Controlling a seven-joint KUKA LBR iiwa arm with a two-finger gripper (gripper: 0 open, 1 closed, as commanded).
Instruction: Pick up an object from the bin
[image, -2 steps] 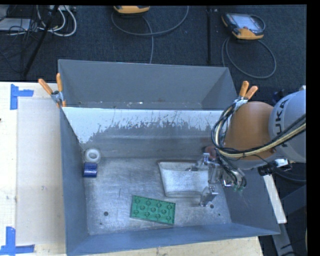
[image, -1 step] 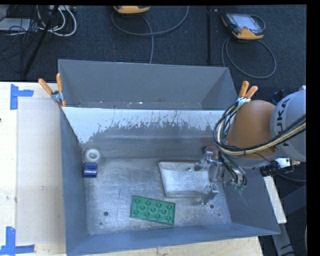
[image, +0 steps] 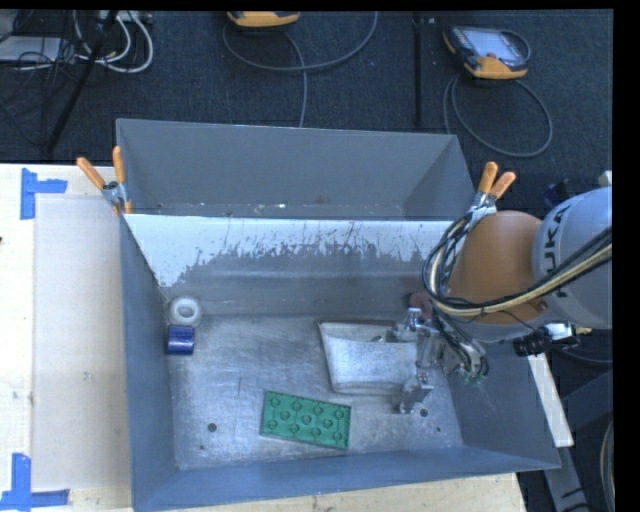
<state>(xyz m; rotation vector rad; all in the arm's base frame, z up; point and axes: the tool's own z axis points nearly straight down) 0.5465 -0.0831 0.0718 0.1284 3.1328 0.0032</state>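
Gripper (image: 413, 392) low at 4 o'clock in the bin (image: 290, 175), just beside a pale grey tray-like piece (image: 362, 362) at its 9 o'clock — grip state can't be told. Green studded plate (image: 306, 418) at its 8 o'clock.

Bin floor (image: 250, 362) lies open between the green studded plate (image: 306, 419), grey tray (image: 360, 362) and blue-white spool (image: 182, 327)

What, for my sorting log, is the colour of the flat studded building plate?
Green; the building plate shows best in the camera view.
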